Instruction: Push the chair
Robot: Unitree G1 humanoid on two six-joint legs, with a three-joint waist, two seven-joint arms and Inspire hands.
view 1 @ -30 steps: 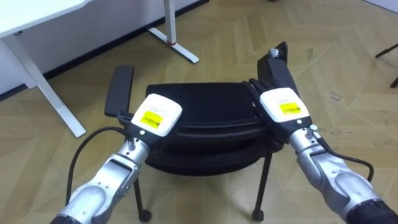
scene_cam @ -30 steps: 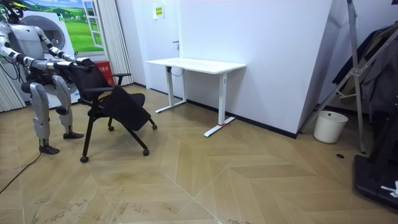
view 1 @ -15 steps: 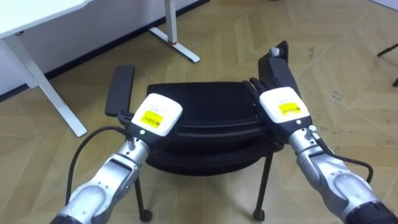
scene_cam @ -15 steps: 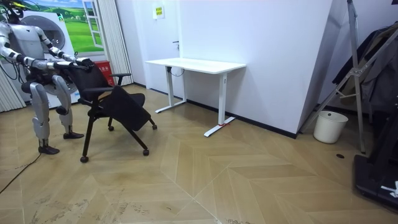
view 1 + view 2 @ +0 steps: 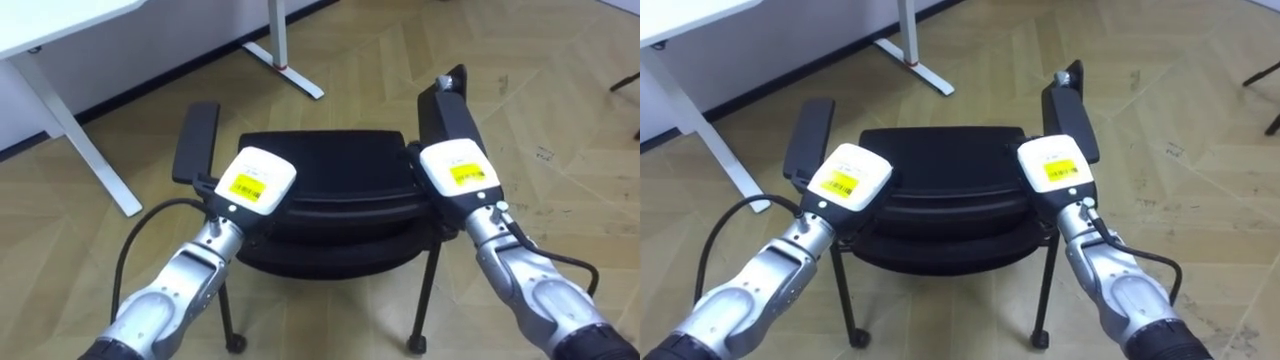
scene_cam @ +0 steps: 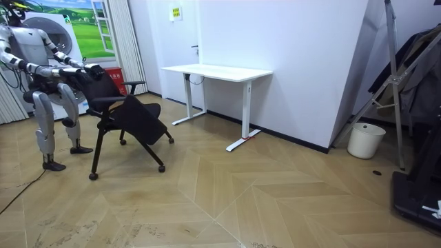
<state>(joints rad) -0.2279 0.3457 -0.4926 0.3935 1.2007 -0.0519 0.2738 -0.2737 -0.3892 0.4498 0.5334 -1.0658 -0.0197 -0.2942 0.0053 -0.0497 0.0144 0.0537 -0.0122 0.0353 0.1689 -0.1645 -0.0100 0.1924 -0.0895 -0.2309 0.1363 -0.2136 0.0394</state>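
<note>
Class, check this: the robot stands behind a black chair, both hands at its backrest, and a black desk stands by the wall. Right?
Not quite. The desk is white, not black, as the room view shows. The rest holds: the robot stands behind the black chair, left hand and right hand at its backrest.

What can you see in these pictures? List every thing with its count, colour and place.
chair: one, black, directly in front of the robot
desk: one, white, beyond the chair
bucket: one, white, on the floor at the room view's right
landscape picture: one, green, behind the robot
red object: one, behind the chair, too hidden to name
floor: light brown wood parquet, under everything
left hand: one, white back with a yellow label, at the chair's top edge, left side
right hand: one, white back with a yellow label, at the chair's top edge, right side
</note>
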